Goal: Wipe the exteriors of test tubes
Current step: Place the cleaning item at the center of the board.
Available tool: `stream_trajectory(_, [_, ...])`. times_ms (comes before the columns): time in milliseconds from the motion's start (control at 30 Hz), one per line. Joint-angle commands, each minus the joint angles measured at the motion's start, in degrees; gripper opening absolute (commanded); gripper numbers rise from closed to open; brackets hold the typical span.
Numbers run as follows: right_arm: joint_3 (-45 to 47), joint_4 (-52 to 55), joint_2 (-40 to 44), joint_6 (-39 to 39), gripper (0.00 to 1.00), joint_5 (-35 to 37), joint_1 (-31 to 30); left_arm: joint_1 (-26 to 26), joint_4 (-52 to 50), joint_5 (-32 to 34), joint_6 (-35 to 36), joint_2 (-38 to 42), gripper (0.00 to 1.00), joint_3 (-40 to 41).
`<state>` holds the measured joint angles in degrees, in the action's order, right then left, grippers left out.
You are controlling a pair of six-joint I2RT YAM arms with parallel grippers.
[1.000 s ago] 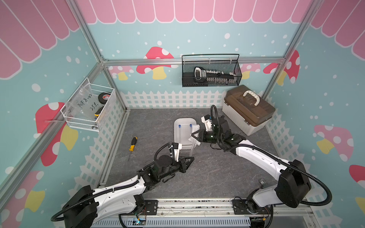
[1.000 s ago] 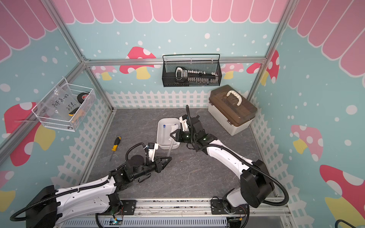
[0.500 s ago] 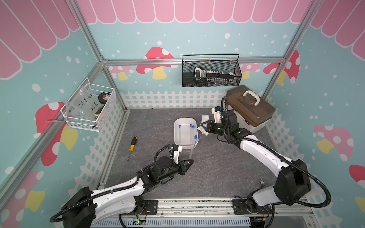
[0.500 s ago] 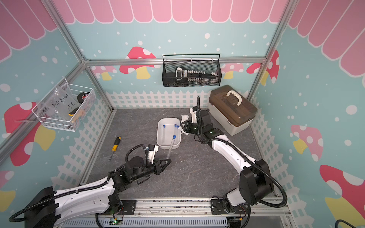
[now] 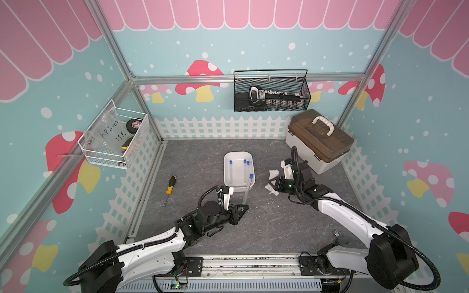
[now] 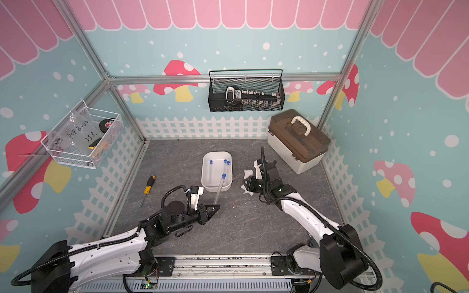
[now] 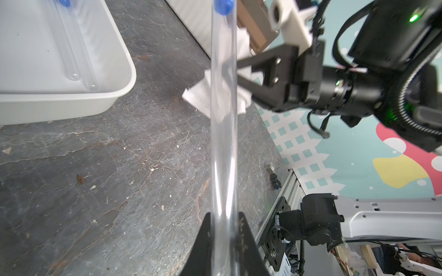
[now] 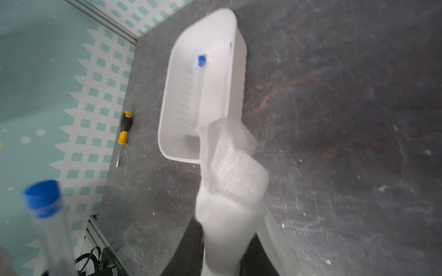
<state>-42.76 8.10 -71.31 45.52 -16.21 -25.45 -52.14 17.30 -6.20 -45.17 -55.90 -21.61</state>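
One test tube (image 5: 247,190) is gripped at its lower, rounded end by the left gripper (image 5: 243,208), whose jaws are clamped on the glass. This is seen most plainly in the left wrist view, where the tube (image 7: 223,119) rises from between the two black fingers (image 7: 248,241). The tube is held steeply upright with its blue cap uppermost. In both top views the left gripper is found just on the near side of the white tray (image 5: 238,153), by its near right corner, and the cap is seen against the tray's right rim.

Three more test tubes (image 5: 231,172) are laid lengthwise in the tray with their caps toward the far end. One is placed at the left, and two are placed close together at the right.

The right gripper (image 5: 270,184) is positioned to the right of the held tube, near it but apart. Its jaws are closed on a crumpled white wipe (image 5: 273,174), which is pushed out leftward from between them. A strip of bare grey tabletop (image 5: 266,228) is seen between wipe and tube in both top views, so no contact is made.

A screwdriver (image 5: 170,184) is left lying on the tabletop, to the left of the tray.
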Motion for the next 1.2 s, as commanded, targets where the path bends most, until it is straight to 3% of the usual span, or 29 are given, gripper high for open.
stream_trajectory(0, [5.8, 0.7, 1.0, 1.7, 0.22, 1.0, 0.0, 0.1, -1.1, 0.7, 0.3, 0.9, 0.08, -1.9])
stream_trajectory(167, [10.6, -0.1, -1.9, 1.0, 0.24, 0.9, -0.5, 0.4, -1.4, 0.6, 0.6, 0.6, 0.08, -2.7])
stream_trajectory(367, [9.7, 1.1, -4.8, 0.0, 0.36, 1.5, -1.0, 0.5, -1.2, 0.3, 0.7, -0.3, 0.08, -3.2])
stream_trajectory(767, [0.7, 11.6, 4.5, -2.1, 0.44, 4.4, -1.2, 1.5, -1.1, -0.6, 1.0, -1.4, 0.08, -4.2])
stream_trajectory(1167, [0.9, 12.3, 9.7, 0.1, 0.44, 4.8, -1.2, 5.6, -2.2, -2.2, 3.1, -6.0, 0.09, -9.1])
